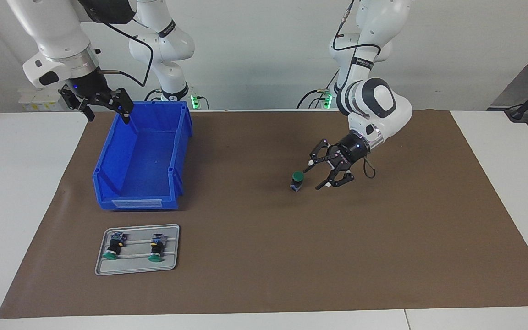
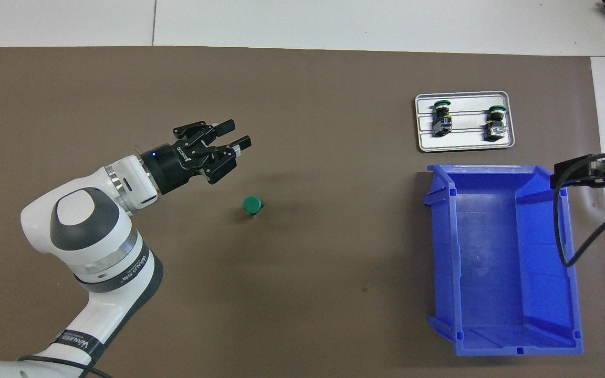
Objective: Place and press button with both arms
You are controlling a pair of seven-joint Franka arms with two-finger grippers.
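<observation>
One button (image 1: 297,179) (image 2: 252,205) stands upright on the brown mat, green cap up, with nothing touching it. My left gripper (image 1: 316,175) (image 2: 235,137) hangs well above the mat just beside it, toward the left arm's end. It is tilted, open, and holds nothing. Two more buttons (image 1: 113,245) (image 1: 156,247) lie on their sides on a grey tray (image 1: 172,229) (image 2: 423,147). My right gripper (image 1: 107,110) (image 2: 586,172) waits high over the rim of the blue bin at the right arm's end, open with nothing between its fingers.
The blue bin (image 1: 140,201) (image 2: 441,252) sits on the mat nearer to the robots than the tray, and nothing lies inside it. White table shows around the mat's edges.
</observation>
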